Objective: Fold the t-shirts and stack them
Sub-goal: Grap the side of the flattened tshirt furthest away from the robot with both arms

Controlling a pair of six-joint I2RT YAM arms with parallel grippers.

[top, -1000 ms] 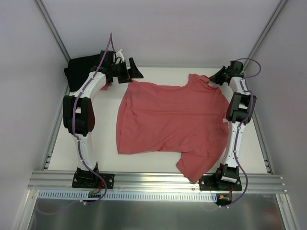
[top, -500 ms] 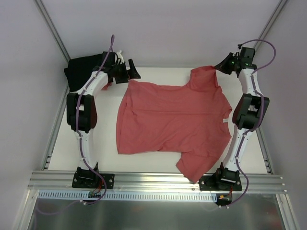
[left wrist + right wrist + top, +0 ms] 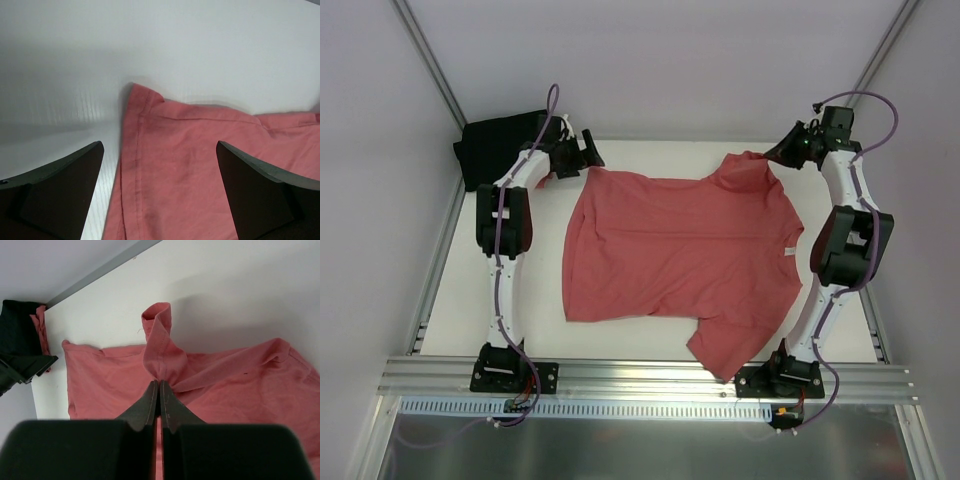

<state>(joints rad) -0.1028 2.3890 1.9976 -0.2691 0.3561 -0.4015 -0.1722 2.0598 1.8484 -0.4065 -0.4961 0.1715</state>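
A coral-red t-shirt (image 3: 680, 260) lies spread on the white table (image 3: 535, 330), its near edge hanging toward the right arm's base. A black t-shirt (image 3: 490, 150) is bunched in the far left corner. My left gripper (image 3: 588, 152) is open, low over the red shirt's far left corner; the hemmed corner (image 3: 150, 130) lies between its wide-apart fingers (image 3: 75, 170). My right gripper (image 3: 772, 157) is shut on a pinched fold of the red shirt (image 3: 160, 347) at its far right edge, and the cloth rises into a small peak there.
Metal rails (image 3: 650, 375) run along the near edge by both arm bases. Enclosure walls and slanted corner posts (image 3: 430, 70) stand close behind the far corners. The black shirt (image 3: 15, 335) shows at the left edge of the right wrist view.
The right arm has stretched farther back and its elbow swung right, the pinched cloth rising then dipping a little. The left arm's elbow moved inward; its gripper drew slightly left.
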